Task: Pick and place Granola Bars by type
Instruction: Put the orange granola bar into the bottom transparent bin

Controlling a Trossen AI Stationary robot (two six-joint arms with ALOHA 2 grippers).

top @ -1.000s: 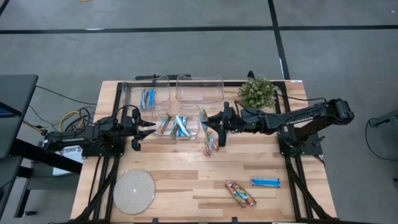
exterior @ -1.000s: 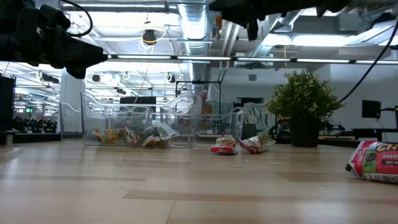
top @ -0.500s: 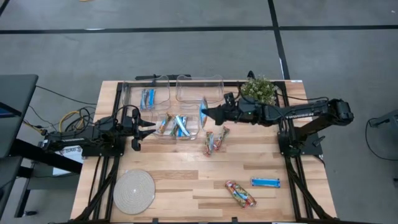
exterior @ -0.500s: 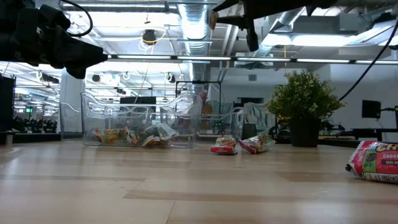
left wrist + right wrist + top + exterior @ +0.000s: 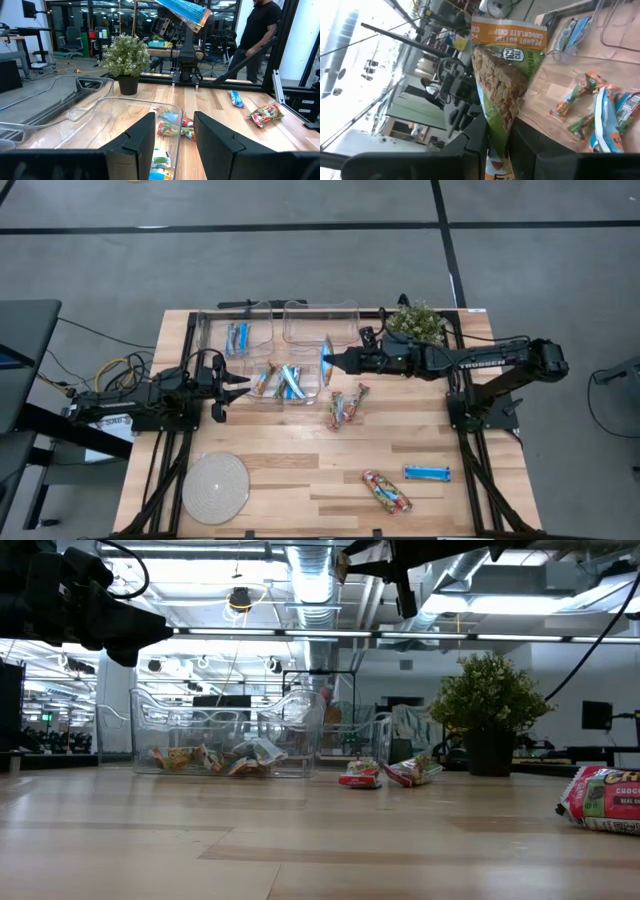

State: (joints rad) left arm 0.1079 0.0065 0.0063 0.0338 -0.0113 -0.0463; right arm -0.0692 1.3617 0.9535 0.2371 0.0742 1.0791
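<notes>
1. The right end effector (image 5: 326,360) is clamped on a granola bar (image 5: 507,95) with a green and tan wrapper, held up off the tabletop (image 5: 300,460). In the high view it hangs at the 3 o'clock edge of the near middle bin (image 5: 285,380), just at 6 o'clock of the empty rear bin (image 5: 320,322).
2. Judgement: the step in hand is carrying this bar to its bin. To do it well, bring it fully over the bin that matches its type and let go only once it is clear of the rim.
3. In the right wrist view the bar stands up between the fingers (image 5: 477,135), pinched at its lower end, most of the wrapper sticking out past them.
4. Other bars wait: two multicoloured ones (image 5: 343,407) at 5 o'clock of the right end effector, another (image 5: 386,491) and a blue one (image 5: 427,472) close together near the front.
5. The left end effector (image 5: 226,381) waits beside the near bin at its 9 o'clock side, fingers apart, holding nothing.
</notes>
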